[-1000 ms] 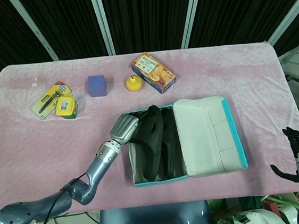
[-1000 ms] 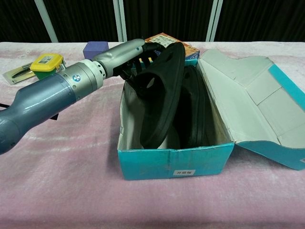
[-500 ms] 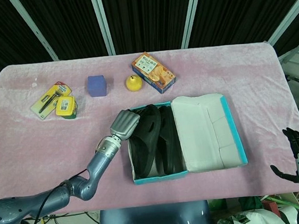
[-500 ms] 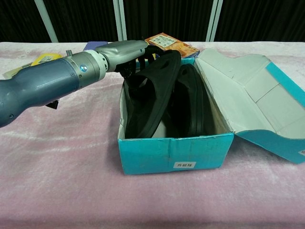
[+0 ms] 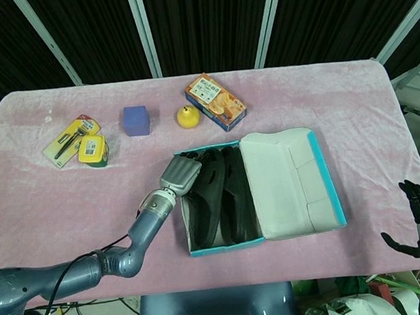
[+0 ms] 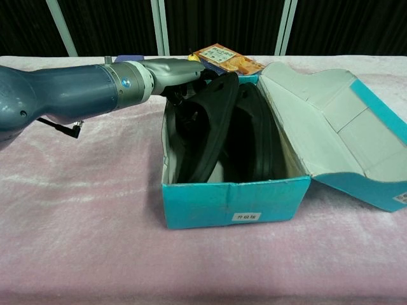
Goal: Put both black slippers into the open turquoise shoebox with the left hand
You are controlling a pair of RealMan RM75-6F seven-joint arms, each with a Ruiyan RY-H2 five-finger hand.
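Black slippers (image 5: pixel 218 194), tilted side by side, inside turquoise shoebox (image 6: pixel 235 206)

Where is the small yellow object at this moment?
In the head view, the small yellow object sits at the far side of the pink table, between the blue cube on its left and the biscuit box on its right.
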